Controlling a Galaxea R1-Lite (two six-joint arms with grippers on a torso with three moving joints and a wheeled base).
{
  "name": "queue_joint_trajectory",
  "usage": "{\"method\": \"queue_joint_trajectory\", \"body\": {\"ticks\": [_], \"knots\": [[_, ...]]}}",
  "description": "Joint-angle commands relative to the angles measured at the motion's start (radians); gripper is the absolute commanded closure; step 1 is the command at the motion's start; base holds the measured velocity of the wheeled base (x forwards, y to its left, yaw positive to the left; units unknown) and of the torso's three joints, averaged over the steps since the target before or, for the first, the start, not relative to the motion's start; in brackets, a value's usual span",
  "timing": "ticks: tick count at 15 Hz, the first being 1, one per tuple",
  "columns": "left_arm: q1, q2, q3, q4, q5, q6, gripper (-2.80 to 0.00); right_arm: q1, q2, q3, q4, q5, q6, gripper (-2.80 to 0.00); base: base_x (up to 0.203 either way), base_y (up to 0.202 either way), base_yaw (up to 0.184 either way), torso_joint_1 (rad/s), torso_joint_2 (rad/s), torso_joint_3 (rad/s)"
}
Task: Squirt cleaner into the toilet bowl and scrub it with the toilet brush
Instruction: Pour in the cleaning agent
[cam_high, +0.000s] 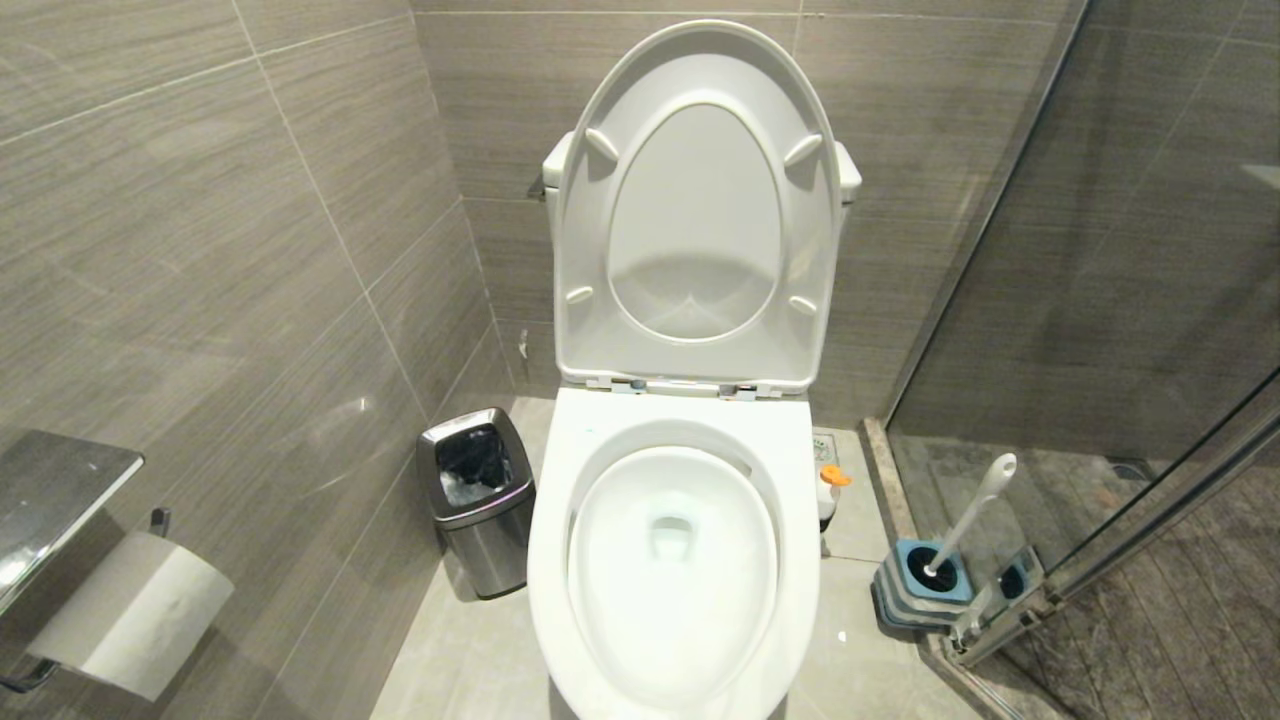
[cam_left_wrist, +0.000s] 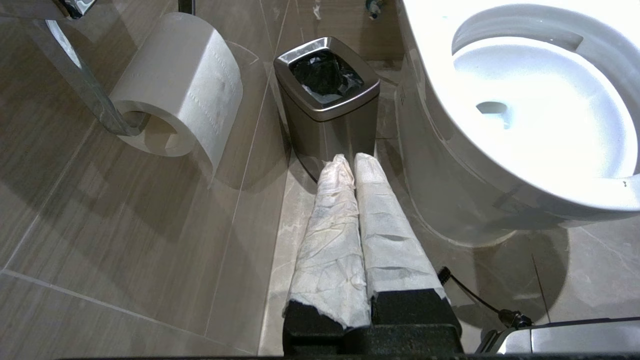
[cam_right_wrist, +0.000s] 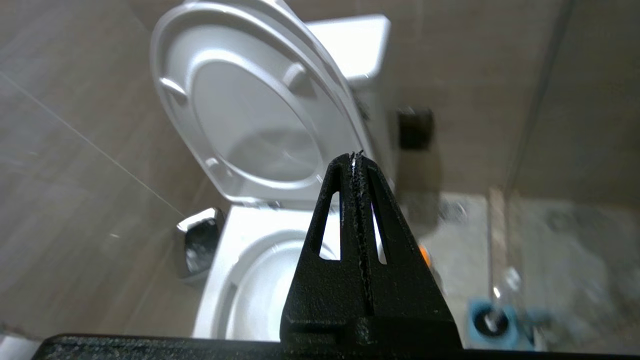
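Short of the toilet my right gripper (cam_right_wrist: 356, 156) hangs closed, empty; left gripper (cam_left_wrist: 348, 161) closed too. Nothing started; next: grab cleaner bottle w/ open fingers.

A small square stainless-steel bin (cam_high: 476, 497) with a black liner stands on the pale tiled floor (cam_high: 470, 650) against the grey wall tiles (cam_high: 220, 250). A white toilet-paper roll (cam_high: 135, 610) hangs under a chrome holder shelf (cam_high: 55, 490) on that wall. A small white bottle with an orange cap (cam_high: 830, 490) stands on the floor. Near the glass shower partition (cam_high: 1130, 250) sits a squat blue-and-grey square holder (cam_high: 925, 590).
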Motion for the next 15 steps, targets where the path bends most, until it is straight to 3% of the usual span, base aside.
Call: {"method": "queue_joint_trajectory", "body": {"ticks": [1, 6, 11, 13, 15], "knots": [[0.000, 0.002, 0.000, 0.000, -0.001, 0.001, 0.00, -0.005, -0.185, 0.084, 0.085, -0.033, 0.004, 0.00, 0.000, 0.000, 0.000, 0.000, 0.00, 0.000], [0.000, 0.002, 0.000, 0.000, -0.001, 0.001, 0.00, -0.099, -0.508, 0.369, 0.268, -0.061, 0.004, 0.00, 0.000, 0.000, 0.000, 0.000, 0.00, 0.000], [0.000, 0.002, 0.000, 0.000, -0.001, 0.001, 0.00, -0.230, -0.662, 0.643, 0.306, -0.060, -0.031, 0.00, 0.000, 0.000, 0.000, 0.000, 0.00, 0.000], [0.000, 0.002, 0.000, 0.000, -0.001, 0.001, 0.00, -0.239, -0.719, 0.796, 0.304, -0.040, -0.040, 0.00, 0.000, 0.000, 0.000, 0.000, 0.00, 0.000], [0.000, 0.002, 0.000, 0.000, -0.001, 0.001, 0.00, -0.245, -0.778, 0.957, 0.281, 0.031, -0.045, 0.00, 0.000, 0.000, 0.000, 0.000, 0.00, 0.000]]}}
